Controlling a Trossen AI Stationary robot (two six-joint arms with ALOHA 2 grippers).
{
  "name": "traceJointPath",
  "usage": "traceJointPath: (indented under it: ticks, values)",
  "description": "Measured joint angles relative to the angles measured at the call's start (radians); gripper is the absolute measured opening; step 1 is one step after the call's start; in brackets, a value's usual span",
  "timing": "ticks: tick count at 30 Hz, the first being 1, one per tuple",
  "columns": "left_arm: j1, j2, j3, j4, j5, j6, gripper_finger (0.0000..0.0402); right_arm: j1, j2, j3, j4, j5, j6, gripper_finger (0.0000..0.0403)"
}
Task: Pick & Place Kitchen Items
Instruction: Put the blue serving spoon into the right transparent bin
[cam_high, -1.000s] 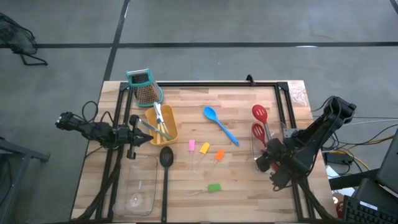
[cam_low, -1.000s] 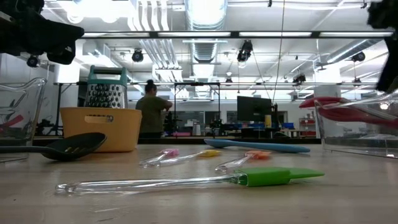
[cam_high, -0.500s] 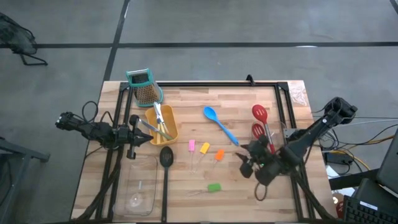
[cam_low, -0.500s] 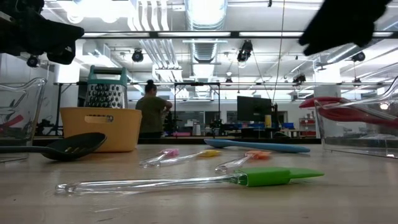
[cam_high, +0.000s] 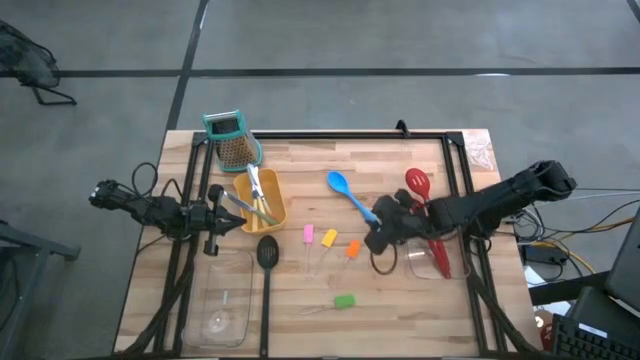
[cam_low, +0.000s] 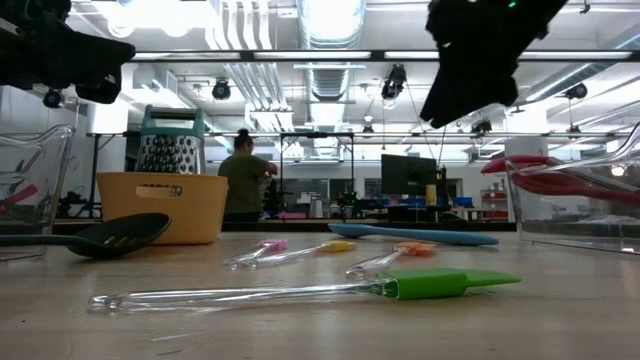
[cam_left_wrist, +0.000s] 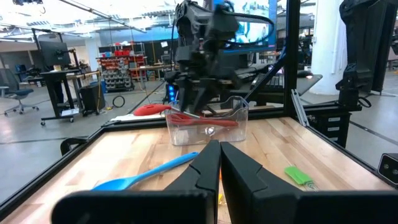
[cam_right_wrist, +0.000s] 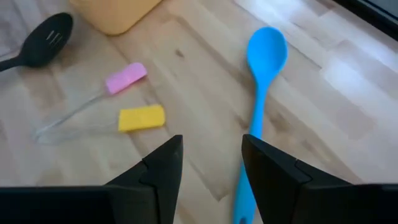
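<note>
The wooden counter (cam_high: 300, 160) carries everything, ringed by a black frame. The right arm reaches across from the right side, its right gripper (cam_high: 378, 236) hanging above the handle end of the blue spoon (cam_high: 353, 199), with its fingers (cam_right_wrist: 163, 167) spread apart and nothing between them; in the right wrist view the spoon's handle runs down beside one finger. The left gripper (cam_high: 212, 222) waits at the counter's left edge, its fingers (cam_left_wrist: 208, 163) pressed together and empty.

A clear tray (cam_high: 222, 300) sits at the near left corner. A second clear tray (cam_low: 570, 205) at the right, partly under the right arm, holds the red spoons (cam_high: 417, 185). The yellow tray (cam_high: 275, 205) stands left of centre with small metal-bladed tools (cam_high: 255, 195) inside, and the teal-topped grater (cam_high: 230, 137) stands just behind it.

The black slotted spoon (cam_high: 267, 255) lies beside the yellow tray, its handle running toward the near edge. Between it and the right gripper lie the pink-tipped tool (cam_high: 309, 234), yellow-tipped tool (cam_high: 329, 239) and orange-tipped tool (cam_high: 353, 247), close together; the orange one is nearest the gripper. The green-tipped tool (cam_high: 344, 301) lies apart, nearer the front edge.
</note>
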Motion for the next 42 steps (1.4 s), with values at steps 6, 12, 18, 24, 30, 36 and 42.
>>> traceJointPath:
  ticks: [6,12,18,24,30,36,42]
  values:
    - [0.0,0.0,0.0,0.0,0.0,0.0,0.0019,-0.115,0.057,-0.003,0.083,-0.099,-0.097,0.0142]
    - [0.0,0.002,0.0,0.0,0.0,0.0,0.0019,-0.2,0.149,0.006,0.12,-0.156,-0.174,0.0142]
    - [0.0,0.003,-0.013,0.0,0.0,0.0,0.0019,-0.27,0.254,0.053,0.125,-0.184,-0.198,0.0179]
    - [0.0,0.004,-0.034,-0.003,0.0,0.0,0.0019,-0.313,0.386,0.119,0.119,-0.204,-0.213,0.0213]
    - [0.0,0.005,-0.038,-0.001,0.0,0.0,0.0019,-0.353,0.463,0.168,0.114,-0.243,-0.258,0.0221]
    - [0.0,0.005,-0.041,0.001,0.0,0.0,0.0019,-0.401,0.47,0.173,0.114,-0.245,-0.271,0.0207]
    - [0.0,0.005,-0.042,0.002,0.0,0.0,0.0019,-0.434,0.495,0.147,0.124,-0.301,-0.258,0.0193]
